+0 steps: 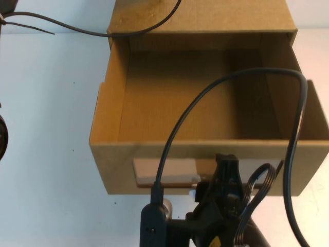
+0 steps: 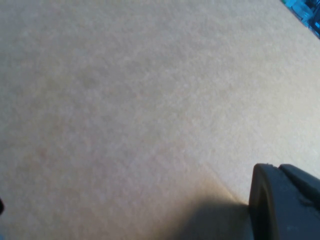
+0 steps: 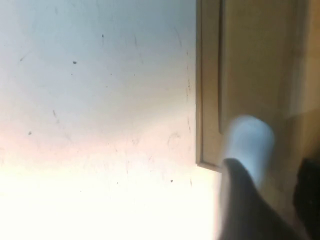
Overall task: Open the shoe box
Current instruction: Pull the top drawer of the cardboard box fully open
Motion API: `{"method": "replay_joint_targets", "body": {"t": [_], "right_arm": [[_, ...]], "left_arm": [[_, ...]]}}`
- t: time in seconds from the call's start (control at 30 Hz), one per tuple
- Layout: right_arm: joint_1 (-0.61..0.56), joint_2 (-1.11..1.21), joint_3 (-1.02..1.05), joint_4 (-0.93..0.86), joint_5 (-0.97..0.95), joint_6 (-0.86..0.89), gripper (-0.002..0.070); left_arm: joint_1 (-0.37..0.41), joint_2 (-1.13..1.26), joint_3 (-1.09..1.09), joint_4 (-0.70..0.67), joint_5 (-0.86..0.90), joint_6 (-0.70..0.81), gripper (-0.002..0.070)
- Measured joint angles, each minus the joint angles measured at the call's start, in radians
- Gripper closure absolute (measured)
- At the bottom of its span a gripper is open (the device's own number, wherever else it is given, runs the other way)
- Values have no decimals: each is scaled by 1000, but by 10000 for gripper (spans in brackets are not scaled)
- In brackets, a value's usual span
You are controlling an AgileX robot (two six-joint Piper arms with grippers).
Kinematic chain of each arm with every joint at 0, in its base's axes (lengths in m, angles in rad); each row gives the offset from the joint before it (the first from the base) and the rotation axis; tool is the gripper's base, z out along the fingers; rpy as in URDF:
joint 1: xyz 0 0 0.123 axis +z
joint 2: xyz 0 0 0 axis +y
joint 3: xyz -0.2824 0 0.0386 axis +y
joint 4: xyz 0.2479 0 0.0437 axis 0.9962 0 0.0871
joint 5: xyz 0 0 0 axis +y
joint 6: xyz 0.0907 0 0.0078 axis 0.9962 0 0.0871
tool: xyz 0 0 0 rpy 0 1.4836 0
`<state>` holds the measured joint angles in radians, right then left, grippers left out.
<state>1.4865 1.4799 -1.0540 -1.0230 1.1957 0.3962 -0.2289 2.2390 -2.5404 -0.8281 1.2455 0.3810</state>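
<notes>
The brown cardboard shoe box is a drawer type. Its outer sleeve lies at the far side, and the drawer stands pulled out toward me with nothing inside. A pale pull tab sticks out from the drawer's front wall. My right gripper is at that front wall, just right of the tab. In the right wrist view the right gripper is open, bare cardboard showing between its fingers. My left gripper hangs close over plain cardboard, jaws spread wide, one finger showing.
The white table lies left of the box. A black cable runs across the sleeve's top, and another cable loops over the drawer from the right arm. A dark object sits at the table's left edge.
</notes>
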Motion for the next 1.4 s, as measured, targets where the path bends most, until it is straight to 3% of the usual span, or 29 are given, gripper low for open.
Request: {"method": "replay_joint_targets", "body": {"t": [0.23, 0.47, 0.63, 0.8, 0.93, 1.17, 1.4], "right_arm": [[0, 0, -12, 108, 2, -40, 337], [0, -33, -79, 259, 13, -104, 328], [36, -92, -190, 415, 23, -162, 394], [56, -168, -313, 494, 33, -174, 558], [57, -227, -375, 421, 42, -104, 659], [57, -349, -390, 149, 52, 62, 686], [57, -547, -390, 85, 56, 104, 687]], "left_arm": [[0, 0, 0, 0, 0, 0, 680], [0, -2, 0, 0, 0, 0, 680], [0, -28, -17, 45, 7, 2, 680], [0, -102, -62, 93, 13, 2, 680], [0, -208, -82, 120, 13, 0, 680], [0, -401, -86, 190, 26, 2, 680], [0, -574, -77, 211, 33, -3, 680]]}}
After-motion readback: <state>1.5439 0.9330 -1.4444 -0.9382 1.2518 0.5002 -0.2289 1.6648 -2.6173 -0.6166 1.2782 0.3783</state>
